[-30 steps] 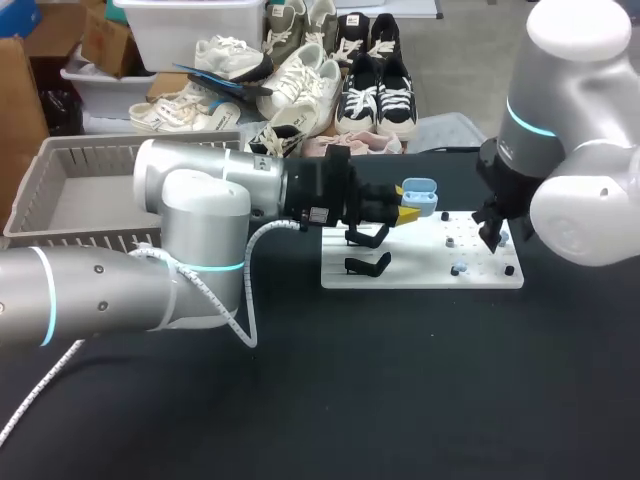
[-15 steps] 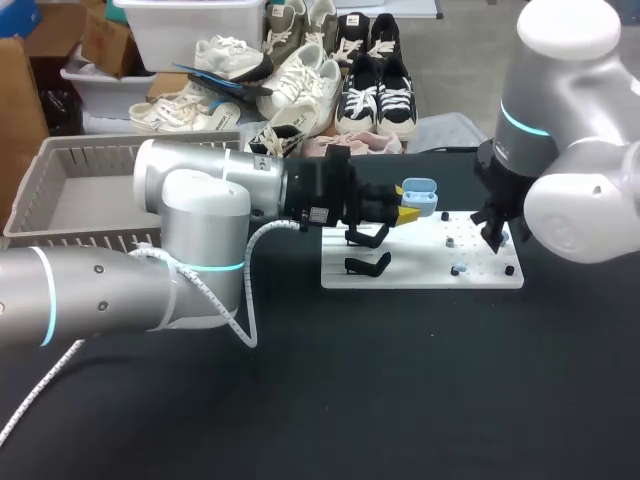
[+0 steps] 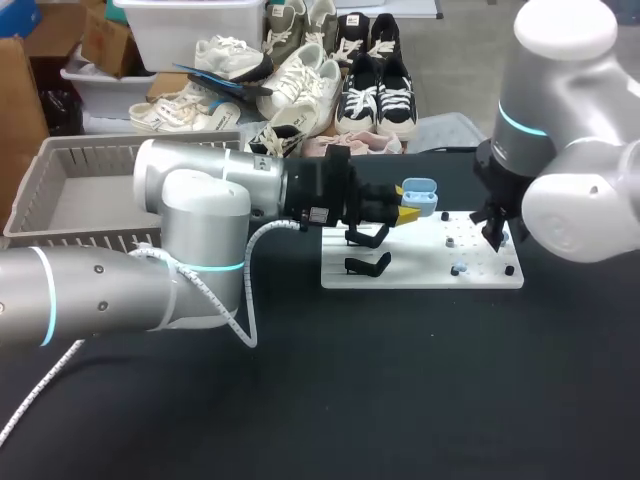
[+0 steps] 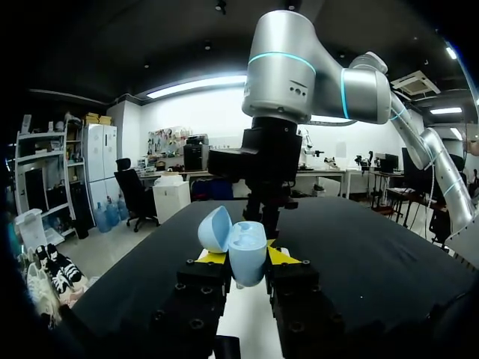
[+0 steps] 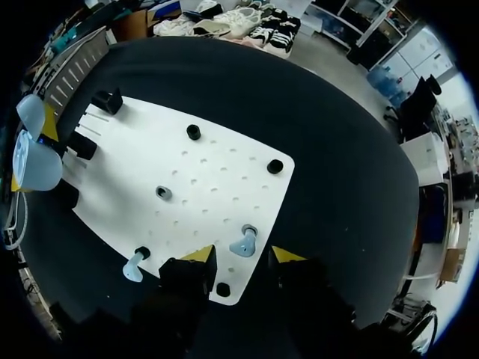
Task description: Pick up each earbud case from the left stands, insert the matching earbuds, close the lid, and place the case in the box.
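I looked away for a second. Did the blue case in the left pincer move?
No. The blue case sits in the left pincer at the same spot as before, over the far edge of the white board.

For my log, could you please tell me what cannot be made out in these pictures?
Head view: the right gripper blends into its dark wrist; the left arm hides part of the box.
Left wrist view: the earbud case in the left gripper hides part of the white board.
Right wrist view: how high the right gripper hangs above the earbud is unclear.
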### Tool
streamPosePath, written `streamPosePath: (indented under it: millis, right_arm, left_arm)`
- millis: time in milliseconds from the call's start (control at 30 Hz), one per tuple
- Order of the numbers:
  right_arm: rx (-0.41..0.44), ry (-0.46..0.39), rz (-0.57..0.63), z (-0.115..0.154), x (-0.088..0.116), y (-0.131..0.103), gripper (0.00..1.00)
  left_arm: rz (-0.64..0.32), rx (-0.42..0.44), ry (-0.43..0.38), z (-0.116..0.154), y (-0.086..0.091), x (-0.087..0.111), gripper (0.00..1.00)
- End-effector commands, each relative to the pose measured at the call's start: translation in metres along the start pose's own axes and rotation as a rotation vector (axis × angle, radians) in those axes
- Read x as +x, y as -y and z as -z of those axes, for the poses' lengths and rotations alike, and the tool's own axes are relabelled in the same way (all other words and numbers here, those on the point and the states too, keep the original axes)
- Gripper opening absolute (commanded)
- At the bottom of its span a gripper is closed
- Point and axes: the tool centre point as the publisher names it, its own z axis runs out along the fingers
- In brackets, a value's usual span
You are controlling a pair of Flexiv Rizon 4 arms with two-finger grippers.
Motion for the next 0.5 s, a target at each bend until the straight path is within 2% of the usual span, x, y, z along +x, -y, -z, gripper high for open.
streamPosePath:
  millis: [33,500]
  right_arm:
    - [0.007,-0.002,-0.007,-0.0012,-0.0028,-0.0009,0.41]
    - [0.012,-0.001,-0.027,-0.0012,-0.0047,0.0006,0.37]
  left_arm:
    - [0.0,-0.004,0.001,-0.0001,0.0009,0.0002,0.0]
    - [0.0,-0.004,0.001,-0.0001,0.0009,0.0002,0.0]
